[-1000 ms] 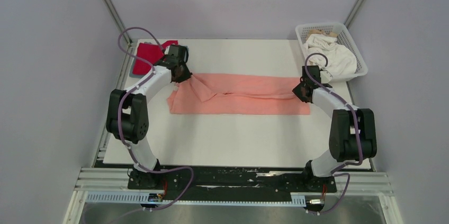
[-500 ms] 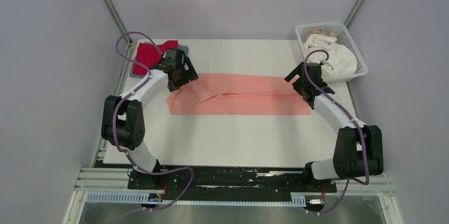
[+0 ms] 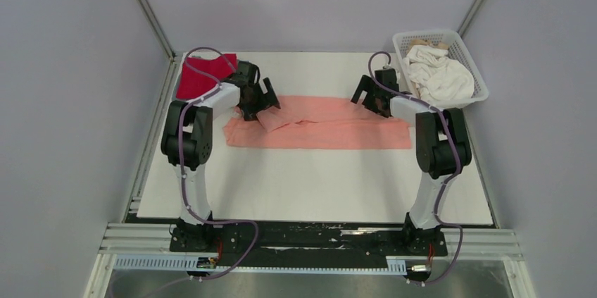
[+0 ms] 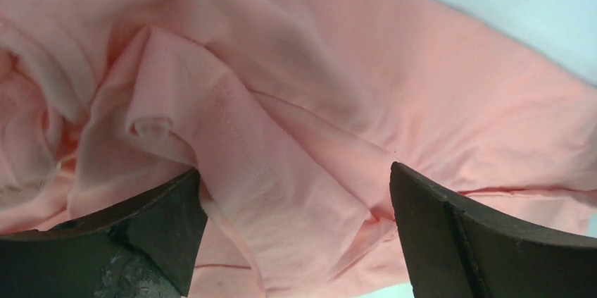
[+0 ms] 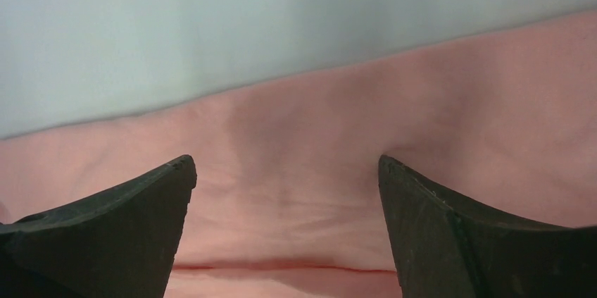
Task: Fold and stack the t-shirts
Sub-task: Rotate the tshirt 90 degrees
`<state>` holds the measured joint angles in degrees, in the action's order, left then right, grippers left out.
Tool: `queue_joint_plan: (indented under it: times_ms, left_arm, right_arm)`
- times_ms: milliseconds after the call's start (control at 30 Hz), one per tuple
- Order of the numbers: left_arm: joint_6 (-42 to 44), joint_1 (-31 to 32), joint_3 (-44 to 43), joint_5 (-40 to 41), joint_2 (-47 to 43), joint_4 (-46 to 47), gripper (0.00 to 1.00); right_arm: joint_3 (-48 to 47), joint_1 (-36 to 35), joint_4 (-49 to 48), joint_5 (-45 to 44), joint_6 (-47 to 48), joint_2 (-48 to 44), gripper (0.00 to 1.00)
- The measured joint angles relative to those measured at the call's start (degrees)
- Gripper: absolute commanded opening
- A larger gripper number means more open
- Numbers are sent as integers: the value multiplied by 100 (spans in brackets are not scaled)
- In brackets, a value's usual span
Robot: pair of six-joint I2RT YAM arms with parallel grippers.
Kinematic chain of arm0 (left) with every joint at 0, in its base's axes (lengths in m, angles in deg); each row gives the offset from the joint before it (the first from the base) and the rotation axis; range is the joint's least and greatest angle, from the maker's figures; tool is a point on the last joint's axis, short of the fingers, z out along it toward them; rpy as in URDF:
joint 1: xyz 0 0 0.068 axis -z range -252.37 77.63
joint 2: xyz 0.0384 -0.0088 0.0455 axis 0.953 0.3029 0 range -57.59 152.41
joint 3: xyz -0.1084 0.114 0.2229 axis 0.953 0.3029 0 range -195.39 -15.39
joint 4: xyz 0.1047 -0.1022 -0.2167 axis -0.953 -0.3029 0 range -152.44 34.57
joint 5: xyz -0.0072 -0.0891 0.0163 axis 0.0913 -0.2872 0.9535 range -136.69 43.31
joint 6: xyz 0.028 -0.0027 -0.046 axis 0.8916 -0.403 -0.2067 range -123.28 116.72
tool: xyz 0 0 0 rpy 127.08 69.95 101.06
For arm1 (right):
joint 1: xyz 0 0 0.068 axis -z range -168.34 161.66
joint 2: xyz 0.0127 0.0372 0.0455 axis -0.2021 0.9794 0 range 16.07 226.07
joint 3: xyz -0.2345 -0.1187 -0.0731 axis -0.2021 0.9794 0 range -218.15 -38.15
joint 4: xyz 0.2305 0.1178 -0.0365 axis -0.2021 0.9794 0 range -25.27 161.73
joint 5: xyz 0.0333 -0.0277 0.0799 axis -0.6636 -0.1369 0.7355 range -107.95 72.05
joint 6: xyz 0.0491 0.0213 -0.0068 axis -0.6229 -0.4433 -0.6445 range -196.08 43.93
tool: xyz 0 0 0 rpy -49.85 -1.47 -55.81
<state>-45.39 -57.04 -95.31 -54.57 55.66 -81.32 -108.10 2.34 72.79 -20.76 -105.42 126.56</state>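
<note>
Left fingers (image 4: 294,171) and right fingers (image 5: 285,160) now farther inward over salmon-pink t-shirt (image 3: 331,129), both wide apart, empty.

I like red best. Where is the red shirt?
In the top view, the red shirt lies at the table's far left corner, beside the left gripper and beyond the pink shirt.

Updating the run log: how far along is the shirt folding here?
Done: a red shirt lies folded at the far left corner. In hand: the salmon-pink shirt is folded into a long strip across the table. The left gripper and right gripper hover open over it, gripping nothing. Left: fold the strip shorter, probably stack it on the red one, then do the white shirts heaped in the basket.
</note>
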Motion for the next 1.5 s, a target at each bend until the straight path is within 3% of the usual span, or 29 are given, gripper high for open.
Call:
queue_joint_plan:
  times_ms: [167, 367, 500, 733, 933, 1200, 1500]
  left_arm:
    - [175, 2, -1309, -166, 909, -446, 100]
    - [708, 0, -3764, -726, 2387, -1307, 100]
    - [1084, 0, -5442, -1126, 3344, -1722, 100]
    - [1532, -50, -5643, -1587, 3532, -1397, 100]
    - [1537, -76, -6105, -1893, 3888, -1084, 100]
    - [866, -74, -6229, -2726, 4249, -50, 100]
    - [2, -31, -6310, -3108, 4562, 1091, 100]
  right_arm:
    - [280, 0, 20, 247, -66, -195, 100]
    - [2059, -116, 133, 848, -295, -1727, 100]
    - [3012, -815, 249, 1569, -345, -2667, 100]
    - [2986, -2848, 299, 3357, -37, -2330, 100]
    - [2498, -3779, 435, 3582, 85, -1895, 100]
    - [2653, -4081, 507, 3296, 179, -2164, 100]
    - [3222, -3635, 750, 1626, -22, -3672, 100]
